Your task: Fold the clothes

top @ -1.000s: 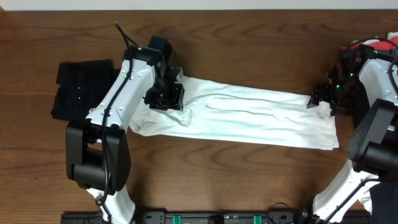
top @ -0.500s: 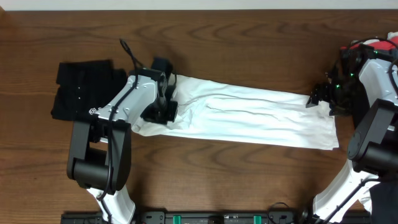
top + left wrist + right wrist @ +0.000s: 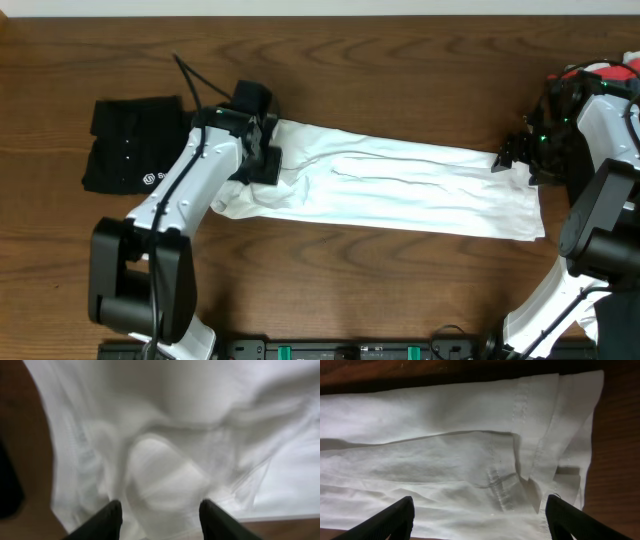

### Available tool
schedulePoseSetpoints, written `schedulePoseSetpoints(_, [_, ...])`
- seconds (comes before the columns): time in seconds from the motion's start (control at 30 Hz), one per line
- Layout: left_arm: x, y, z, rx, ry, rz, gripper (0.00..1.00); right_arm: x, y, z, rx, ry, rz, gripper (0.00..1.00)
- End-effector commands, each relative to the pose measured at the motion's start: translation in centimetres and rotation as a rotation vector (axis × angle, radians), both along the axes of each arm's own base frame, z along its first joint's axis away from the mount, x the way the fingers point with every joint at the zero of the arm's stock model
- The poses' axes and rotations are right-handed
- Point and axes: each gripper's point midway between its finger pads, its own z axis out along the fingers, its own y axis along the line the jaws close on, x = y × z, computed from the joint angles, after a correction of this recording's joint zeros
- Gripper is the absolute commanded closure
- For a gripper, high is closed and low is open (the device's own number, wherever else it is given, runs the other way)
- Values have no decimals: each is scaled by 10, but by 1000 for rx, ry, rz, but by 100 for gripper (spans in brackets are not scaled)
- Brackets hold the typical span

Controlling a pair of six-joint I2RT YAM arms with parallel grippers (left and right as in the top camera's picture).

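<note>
Both pairs of fingers stand parted, gripping nothing, the left gripper [image 3: 162, 512] over the bunched end of the white T-shirt [image 3: 400, 185] and the right gripper [image 3: 479, 506] over its stitched opposite end, the shirt lying stretched in a long band across the wooden table [image 3: 400, 60], with a folded black shirt [image 3: 130, 145] beside the left arm.

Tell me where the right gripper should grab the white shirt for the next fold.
Probably the hemmed corner at the shirt's right end, coming in over the table beside it. The strip lies flat, and its stacked layers end there, under the open right gripper.
</note>
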Motion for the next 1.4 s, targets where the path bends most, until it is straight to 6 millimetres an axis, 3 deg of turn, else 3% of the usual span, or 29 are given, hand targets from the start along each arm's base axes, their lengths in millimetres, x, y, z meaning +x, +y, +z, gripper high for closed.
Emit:
schedulePoseSetpoints(0.0, [17, 4, -1, 33, -62, -9, 51, 0, 0, -1, 8, 2, -13, 18])
schedulePoseSetpoints(0.07, [25, 1, -9, 29, -75, -9, 57, -1, 1, 0, 9, 5, -13, 18])
schedulePoseSetpoints(0.27, [28, 1, -44, 48, -19, -33, 56, -3, 1, 0, 11, 11, -13, 18])
schedulePoseSetpoints(0.47, [34, -1, -55, 59, -26, -87, 52, -3, 1, 0, 11, 11, -13, 18])
schedulePoseSetpoints(0.57, [29, -2, -56, 49, -4, -90, 72, -4, 2, 0, 12, 16, -13, 18])
schedulePoseSetpoints(0.67, [10, -7, -59, 14, 77, -101, 89, -4, 2, 0, 13, 18, -13, 18])
schedulePoseSetpoints(0.73, [-7, -9, -60, -9, 149, -101, 94, -4, 2, 0, 13, 18, -13, 18])
schedulePoseSetpoints(0.87, [-39, -10, -56, -35, 281, -74, 94, -3, 1, 0, 12, 14, -13, 18])
schedulePoseSetpoints(0.97, [-44, -8, -41, -33, 288, -65, 94, -3, 1, 0, 11, 14, -13, 18])
schedulePoseSetpoints(1.1, [-26, -13, -7, -65, 151, -62, 91, -4, 1, 0, 12, 15, -13, 18])
schedulePoseSetpoints(1.2, [-5, -18, 7, -92, 36, -69, 73, -3, 1, 0, 11, 13, -13, 18])
schedulePoseSetpoints(1.37, [27, -28, 1, -118, -85, -84, 66, -3, 1, 0, 11, 12, -13, 18])
